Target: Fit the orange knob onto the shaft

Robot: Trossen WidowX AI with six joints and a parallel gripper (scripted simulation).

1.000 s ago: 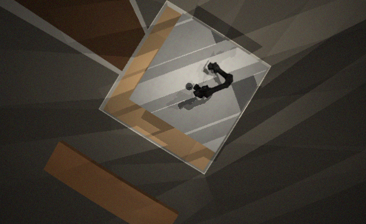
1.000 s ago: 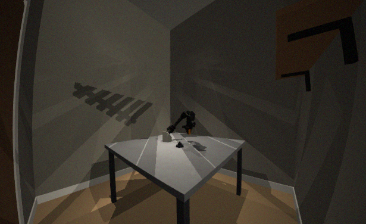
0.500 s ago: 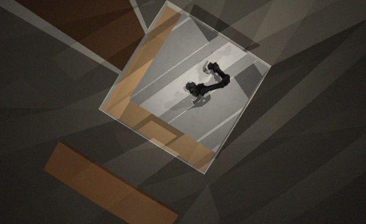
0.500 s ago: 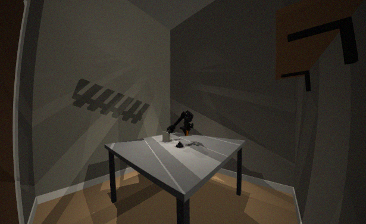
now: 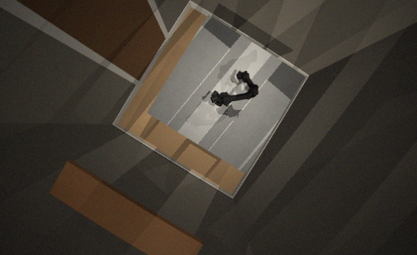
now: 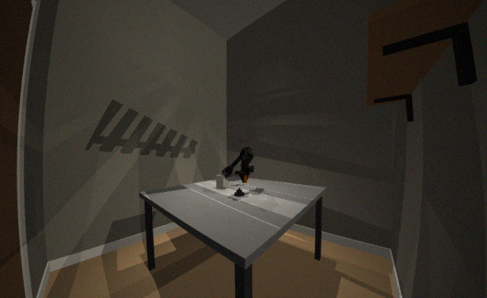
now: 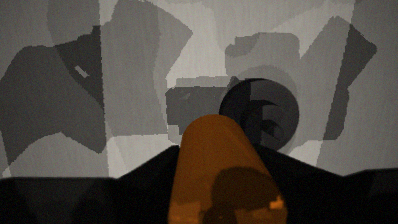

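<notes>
The orange knob (image 6: 245, 179) (image 7: 214, 145) is held upright between the fingers. My gripper (image 6: 245, 176) (image 7: 214, 151) is shut on it, in the air above the table. The dark round pedestal (image 6: 238, 194) (image 7: 289, 102) stands on the table with its dark shaft (image 7: 272, 129) pointing up. In the wrist view the pedestal is just beyond the knob and to its right, and the knob's near side overlaps its lower left edge. The knob and the shaft are apart in the exterior view. The knob's hole and the shaft's flat side are hidden. The top view shows the arm over the pedestal area.
A pale block (image 5: 234, 77) (image 6: 220, 181) stands by the arm's base. The grey table (image 5: 182, 81) (image 6: 224, 222) carries patchy shadows and light streaks. An orange-brown shelf (image 6: 406, 71) hangs on the wall, far from the arm.
</notes>
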